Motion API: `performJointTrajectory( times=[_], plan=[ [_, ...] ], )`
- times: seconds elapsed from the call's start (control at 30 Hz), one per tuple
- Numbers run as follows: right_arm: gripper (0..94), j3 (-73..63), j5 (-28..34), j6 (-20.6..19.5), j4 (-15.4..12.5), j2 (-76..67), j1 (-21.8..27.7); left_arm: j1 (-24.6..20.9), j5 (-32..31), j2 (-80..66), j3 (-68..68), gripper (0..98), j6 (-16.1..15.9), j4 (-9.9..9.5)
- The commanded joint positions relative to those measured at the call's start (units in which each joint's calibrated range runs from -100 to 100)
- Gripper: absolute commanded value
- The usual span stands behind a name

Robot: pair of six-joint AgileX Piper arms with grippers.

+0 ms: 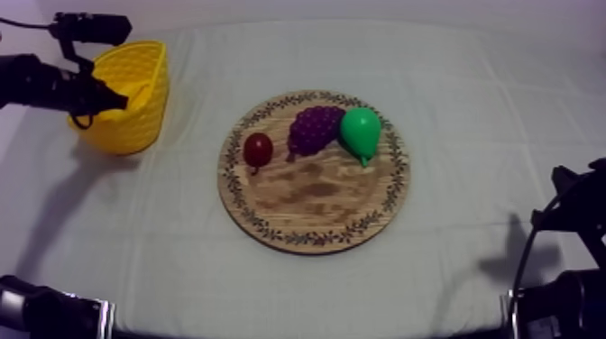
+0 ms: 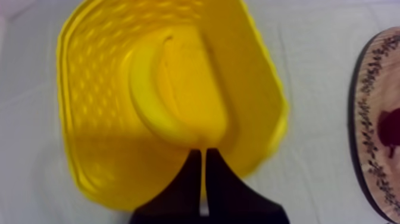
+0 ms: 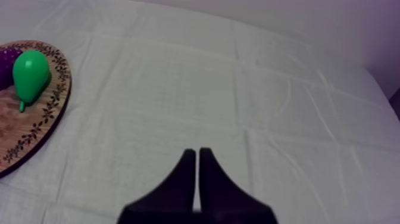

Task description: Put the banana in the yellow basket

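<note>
Hovering over the yellow basket [image 1: 140, 108], left of the wooden board [image 1: 311, 203] bearing small red fruit [image 1: 258, 149], grapes [image 1: 316, 128] and pear [image 1: 361, 132], is the left arm [image 1: 45, 83]. Left wrist: banana [image 2: 178, 89] inside the basket, left jaws together, empty. Right wrist: right jaws together, right of the board.

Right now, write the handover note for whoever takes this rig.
Left gripper: shut, empty, over the basket.
Right gripper: shut, empty, over cloth beside the board.
Banana: lying in the basket.
Board holds a small red fruit, grapes and a pear.
Done: banana is off the board and in the basket.
Left: probably just lifting the left arm clear.
</note>
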Motion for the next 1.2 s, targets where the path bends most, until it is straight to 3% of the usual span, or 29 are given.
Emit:
performJointTrajectory(
  times=[0.0,0.13,0.33,0.47,0.6,0.93,1.17],
  plan=[
    [0.3,0.02,0.0,0.0,0.01,-0.02,0.0,0.93,-0.21,-10.27,6.35,0.2,1.14,0.07],
    [0.3,0.02,0.0,0.0,0.01,-0.02,0.0,2.66,-1.01,-18.65,12.66,0.1,3.04,0.31],
    [0.3,0.02,0.0,0.0,0.01,-0.02,0.0,2.81,-3.18,-32.57,24.06,0.1,2.7,3.15],
    [0.3,0.02,0.0,0.0,0.01,-0.02,0.0,0.92,-2.66,-43.08,30.78,0.1,-0.32,6.81],
    [0.3,0.02,0.0,0.0,0.01,-0.02,0.0,-0.39,-0.59,-53.32,35.82,0.1,-2.5,8.31],
    [0.3,0.02,0.0,0.0,0.01,-0.02,0.0,-5.57,8.67,-76.42,42.79,0.1,-4.0,8.79],
    [0.3,0.02,0.0,0.0,0.01,-0.02,0.0,-5.91,10.17,-85.0,47.69,0.1,-2.36,7.33]
  ],
)
